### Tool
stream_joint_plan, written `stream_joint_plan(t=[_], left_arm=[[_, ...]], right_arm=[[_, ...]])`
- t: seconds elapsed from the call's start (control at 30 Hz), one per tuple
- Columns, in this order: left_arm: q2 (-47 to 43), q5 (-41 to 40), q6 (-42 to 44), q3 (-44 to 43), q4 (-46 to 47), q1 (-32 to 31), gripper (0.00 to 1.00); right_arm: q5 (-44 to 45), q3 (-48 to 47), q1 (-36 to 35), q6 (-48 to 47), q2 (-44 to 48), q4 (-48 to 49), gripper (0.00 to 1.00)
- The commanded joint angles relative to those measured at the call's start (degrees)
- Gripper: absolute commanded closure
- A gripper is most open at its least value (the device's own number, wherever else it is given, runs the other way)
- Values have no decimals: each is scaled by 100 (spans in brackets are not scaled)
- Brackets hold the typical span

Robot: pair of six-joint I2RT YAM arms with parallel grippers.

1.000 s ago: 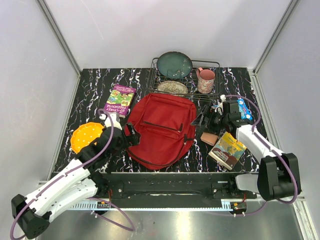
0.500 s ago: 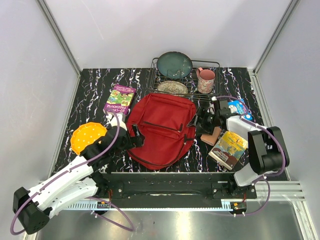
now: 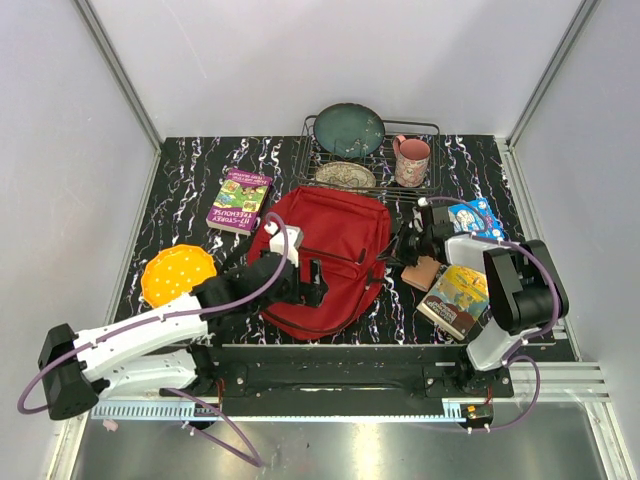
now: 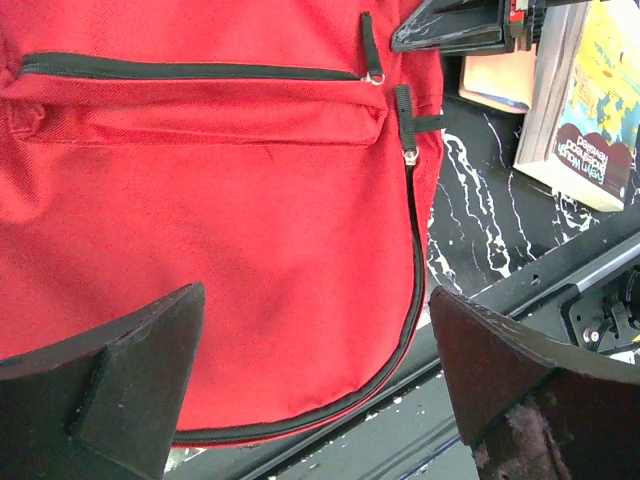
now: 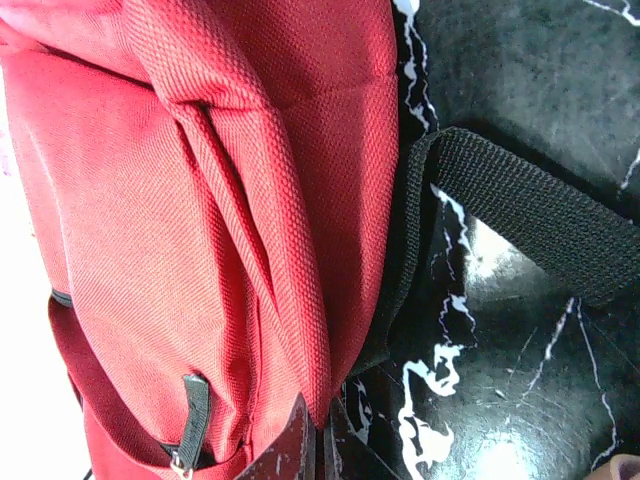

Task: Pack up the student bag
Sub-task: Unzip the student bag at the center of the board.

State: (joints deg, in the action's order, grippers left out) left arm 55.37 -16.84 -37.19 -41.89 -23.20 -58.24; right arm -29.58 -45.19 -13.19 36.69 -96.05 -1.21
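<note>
Bright, even light; sharp pictures

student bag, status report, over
Left gripper open over student bag. Right gripper at its right edge, grip unclear. Main zipper shut; purple book outside.

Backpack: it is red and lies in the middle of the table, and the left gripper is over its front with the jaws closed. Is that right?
Not quite. The left gripper is open: the left wrist view shows its two fingers spread wide apart above the fabric, holding nothing. The rest is right: the backpack is red and lies in the middle of the table.
</note>
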Motion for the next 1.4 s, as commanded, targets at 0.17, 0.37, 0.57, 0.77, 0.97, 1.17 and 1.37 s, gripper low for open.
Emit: stream_joint_plan(t=[0.17,0.37,0.57,0.77,0.97,1.17,1.37], left_arm=[[957,-47,98,-846,589,-354,1],[1862,32,195,-1453,895,-697,1],[2503,76,10,-1629,1107,-777,13],[2908,-100,-306,-1831,1134,-865,28],[3207,-232,-394,-2157,1134,-935,38],[3418,-539,-385,-2455,958,-953,43],[3585,-891,-517,-2640,694,-944,53]], right_arm=[[347,774,-324,550,1211,798,100],[655,959,-518,866,1756,772,100],[814,1038,-597,928,2257,596,100],[945,1091,-623,946,2749,315,100],[1016,1109,-632,946,3031,174,100],[1025,1144,-650,919,3101,156,100],[1007,1126,-658,875,3180,-18,100]])
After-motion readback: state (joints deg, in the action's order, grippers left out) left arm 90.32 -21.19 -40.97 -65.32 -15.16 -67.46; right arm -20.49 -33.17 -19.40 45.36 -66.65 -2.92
